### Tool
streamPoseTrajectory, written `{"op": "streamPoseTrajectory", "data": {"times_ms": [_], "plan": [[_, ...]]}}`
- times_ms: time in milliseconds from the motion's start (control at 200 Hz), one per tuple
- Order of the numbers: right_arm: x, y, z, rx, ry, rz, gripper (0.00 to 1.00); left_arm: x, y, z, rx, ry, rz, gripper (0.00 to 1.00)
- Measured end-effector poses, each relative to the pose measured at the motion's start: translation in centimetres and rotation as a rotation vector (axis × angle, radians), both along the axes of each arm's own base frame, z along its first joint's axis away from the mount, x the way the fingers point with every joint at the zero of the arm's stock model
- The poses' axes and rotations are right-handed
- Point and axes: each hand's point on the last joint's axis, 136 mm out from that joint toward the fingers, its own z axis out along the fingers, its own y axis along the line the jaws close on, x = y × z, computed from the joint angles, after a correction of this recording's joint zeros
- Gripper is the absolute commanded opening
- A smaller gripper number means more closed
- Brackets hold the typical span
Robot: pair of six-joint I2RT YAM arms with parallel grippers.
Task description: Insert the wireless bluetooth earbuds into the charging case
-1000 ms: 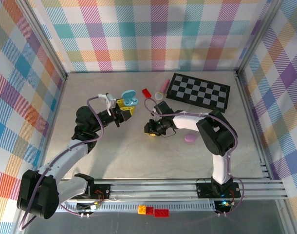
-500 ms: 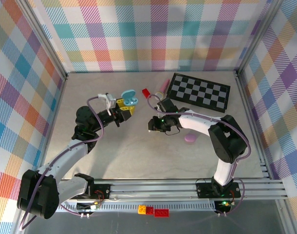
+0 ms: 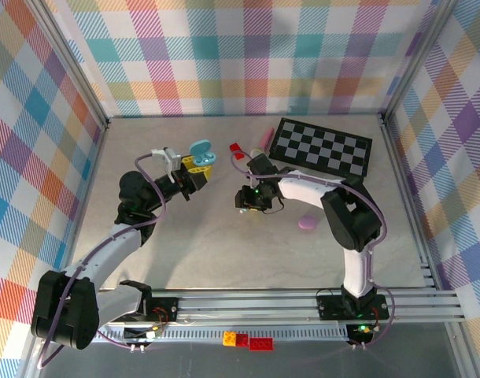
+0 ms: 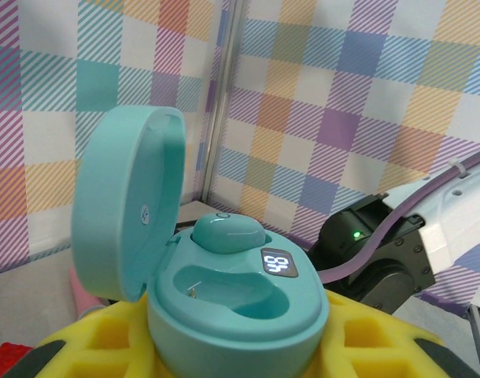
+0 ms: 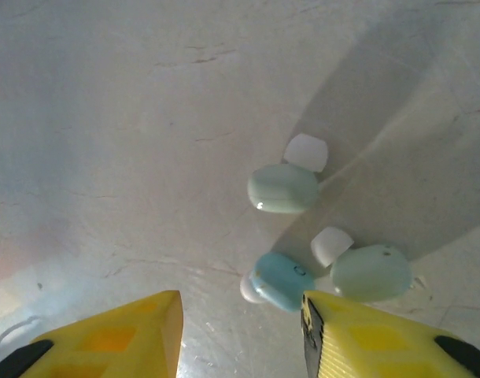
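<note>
Right wrist: right jaws apart over three earbuds (image 5: 283,187) — left jaws clamp the open teal case (image 4: 240,307).

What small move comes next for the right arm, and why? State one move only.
Probably lower the right gripper and close its open jaws on the teal earbud, which lies just ahead beside two mint earbuds. The teal charging case holds one seated bud and one empty socket.
</note>
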Motion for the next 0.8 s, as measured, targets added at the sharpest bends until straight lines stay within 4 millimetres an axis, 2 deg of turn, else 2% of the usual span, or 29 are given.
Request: {"op": "streamPoseTrajectory", "data": {"times_ms": [365,510,675,800], "plan": [[0.5,0.9,-1.2,-0.022,0.057,0.02,0.46,0.0,0.0,0.0,0.0,0.0,0.0,0.32],[0.4,1.2,-1.0,-0.016,0.062,0.045,0.44,0.0,0.0,-0.1,0.001,0.003,0.0,0.32],[-0.5,1.7,-0.9,-0.002,0.077,0.086,0.43,-0.1,0.0,-0.1,0.002,0.007,0.0,0.32],[-2.4,2.7,-1.2,0.008,0.1,0.134,0.43,-0.1,0.1,0.0,0.002,0.005,0.002,0.32]]}}
